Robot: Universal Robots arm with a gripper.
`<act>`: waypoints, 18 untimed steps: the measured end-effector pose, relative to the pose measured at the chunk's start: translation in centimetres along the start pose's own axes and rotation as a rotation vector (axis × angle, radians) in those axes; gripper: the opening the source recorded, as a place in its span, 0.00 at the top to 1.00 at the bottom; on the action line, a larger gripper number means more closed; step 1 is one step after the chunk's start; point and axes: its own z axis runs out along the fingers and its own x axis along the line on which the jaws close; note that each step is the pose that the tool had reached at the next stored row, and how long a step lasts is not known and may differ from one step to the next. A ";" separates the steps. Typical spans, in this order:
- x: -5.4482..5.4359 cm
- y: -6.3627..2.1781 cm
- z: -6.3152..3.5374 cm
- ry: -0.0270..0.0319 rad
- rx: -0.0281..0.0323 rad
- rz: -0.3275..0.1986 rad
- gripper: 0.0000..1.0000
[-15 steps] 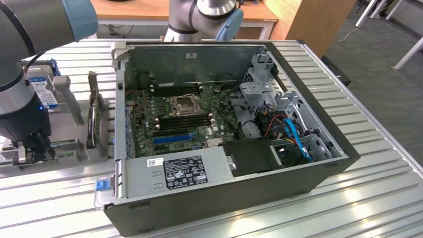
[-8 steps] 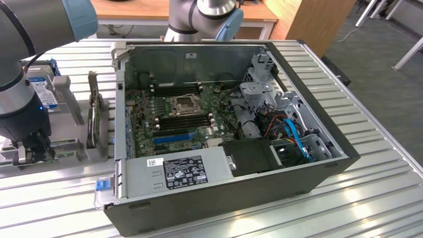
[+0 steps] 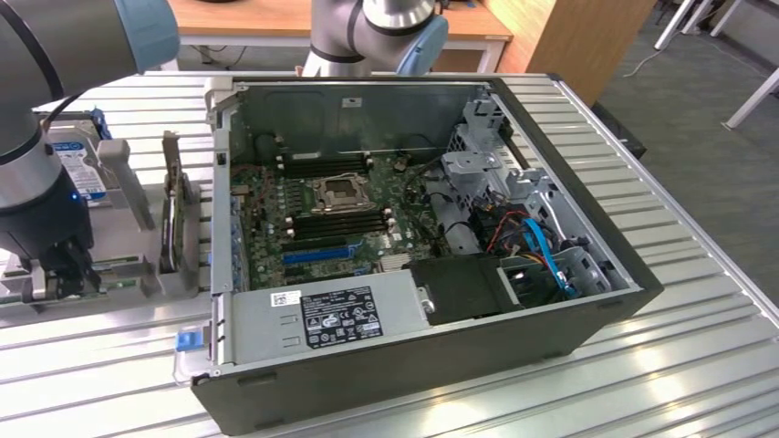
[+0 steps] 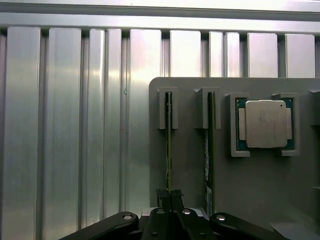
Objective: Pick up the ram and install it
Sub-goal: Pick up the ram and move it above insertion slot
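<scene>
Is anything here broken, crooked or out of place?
Nothing stands out. The thin green memory stick stands straight in the grey holder tray, with the gripper shut on its edge. The square silver processor chip sits squarely in its recess. The black computer case lies open, undamaged.

An open computer case (image 3: pixel 426 365) lies on a slatted table (image 3: pixel 681 365), a processor chip (image 4: pixel 265 123) in a grey holder (image 4: pixel 250 180).

Ribbed metal tabletop (image 3: pixel 681 365), wooden desk (image 3: pixel 244 16) behind it, grey floor (image 3: pixel 694 87) beyond, white furniture legs (image 3: pixel 751 99).
</scene>
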 end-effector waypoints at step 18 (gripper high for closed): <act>-0.1 0.07 -1.69 -0.0001 0.0000 0.000 0.89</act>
